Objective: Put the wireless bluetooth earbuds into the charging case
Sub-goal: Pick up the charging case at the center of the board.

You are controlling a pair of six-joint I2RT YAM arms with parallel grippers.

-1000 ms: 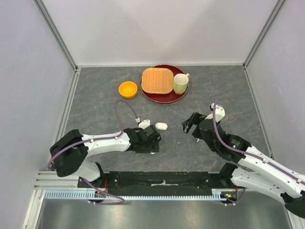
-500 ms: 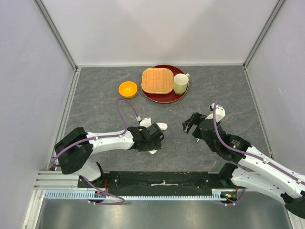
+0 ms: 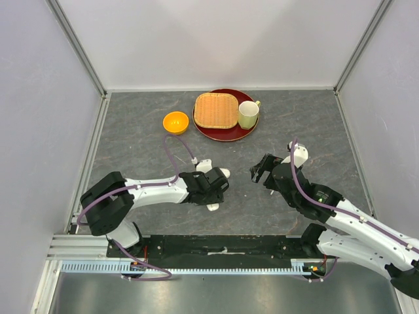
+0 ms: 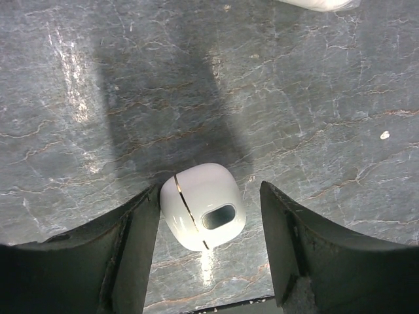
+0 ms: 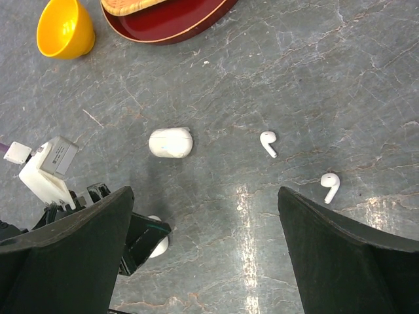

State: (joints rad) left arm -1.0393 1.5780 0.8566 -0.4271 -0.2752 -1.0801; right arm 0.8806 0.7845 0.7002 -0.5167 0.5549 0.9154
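Note:
Two white earbuds lie on the grey table, one [image 5: 268, 144] ahead of my right gripper [image 5: 204, 193] and the other [image 5: 330, 185] beside its right finger. That gripper [image 3: 257, 171] hovers wide open, holding nothing. A shut white charging case [image 4: 203, 206] lies between the fingers of my left gripper [image 4: 209, 190]. The left finger [image 4: 141, 229] touches it, and the right finger [image 4: 288, 229] stands a little apart. In the top view this case [image 3: 213, 207] peeks out beside the left gripper [image 3: 211, 193]. A second white case [image 5: 170, 142] lies just beyond it.
An orange bowl [image 3: 175, 122] sits at the back left of centre. A red plate [image 3: 245, 131] behind carries a woven mat [image 3: 216, 110] and a pale cup [image 3: 247, 114]. Grey walls enclose the table on three sides.
My left gripper has slid a little to the right over the near case, and its jaws have narrowed around it. The right arm has not moved.

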